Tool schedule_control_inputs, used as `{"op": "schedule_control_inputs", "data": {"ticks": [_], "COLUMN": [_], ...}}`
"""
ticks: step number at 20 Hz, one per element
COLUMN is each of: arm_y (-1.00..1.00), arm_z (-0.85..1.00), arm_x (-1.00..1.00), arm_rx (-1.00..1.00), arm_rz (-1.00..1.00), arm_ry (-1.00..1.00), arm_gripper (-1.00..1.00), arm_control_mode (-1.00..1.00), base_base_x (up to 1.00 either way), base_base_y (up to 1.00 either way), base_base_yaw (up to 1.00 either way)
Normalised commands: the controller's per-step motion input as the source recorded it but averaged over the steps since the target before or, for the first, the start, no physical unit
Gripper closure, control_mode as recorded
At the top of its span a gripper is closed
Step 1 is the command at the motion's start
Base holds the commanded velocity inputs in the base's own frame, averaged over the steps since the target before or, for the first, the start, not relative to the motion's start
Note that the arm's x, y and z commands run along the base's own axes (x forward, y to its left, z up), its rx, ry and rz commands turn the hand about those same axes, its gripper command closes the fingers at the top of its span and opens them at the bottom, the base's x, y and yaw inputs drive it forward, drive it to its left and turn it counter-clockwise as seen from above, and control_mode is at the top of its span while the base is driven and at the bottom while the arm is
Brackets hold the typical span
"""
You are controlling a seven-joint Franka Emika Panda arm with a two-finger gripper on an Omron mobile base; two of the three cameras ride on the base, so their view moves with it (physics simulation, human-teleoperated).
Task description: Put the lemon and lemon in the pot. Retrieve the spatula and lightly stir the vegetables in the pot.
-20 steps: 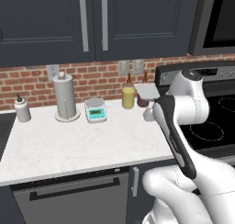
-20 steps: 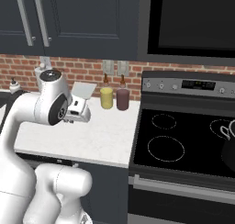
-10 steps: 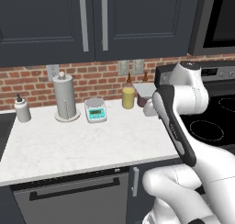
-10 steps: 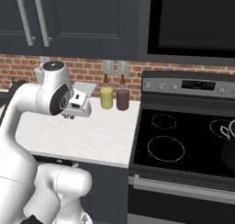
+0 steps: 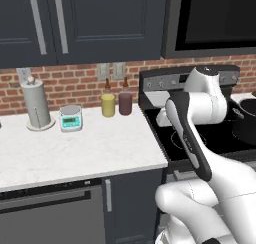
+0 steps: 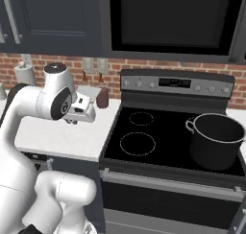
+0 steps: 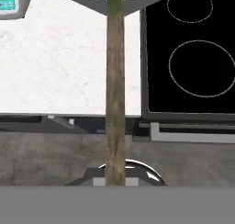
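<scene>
While the gripper [image 7: 115,179] clamps the spatula [image 7: 115,81] by its handle, the grey blade sits at the hand view's top centre, over the counter [image 7: 69,71] edge. Pot [image 6: 215,139] stands at the stove's [image 6: 158,146] right side.
</scene>
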Motion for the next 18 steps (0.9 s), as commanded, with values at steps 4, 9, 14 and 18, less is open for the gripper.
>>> {"op": "schedule_control_inputs", "data": {"ticks": [4,9,14,18], "arm_y": [0.0,0.0,0.0,0.0], "arm_z": [0.0,0.0,0.0,0.0], "arm_x": [0.0,0.0,0.0,0.0], "arm_rx": [0.0,0.0,0.0,0.0], "arm_rz": [0.0,0.0,0.0,0.0], "arm_ry": [0.0,0.0,0.0,0.0], "arm_gripper": [1.0,1.0,1.0,1.0], "arm_control_mode": [1.0,1.0,1.0,1.0], "base_base_x": [0.08,0.46,0.05,0.1], "base_base_y": [-1.0,-0.91,-0.42,-0.05], "base_base_yaw": [0.0,0.03,0.0,-0.03]}}
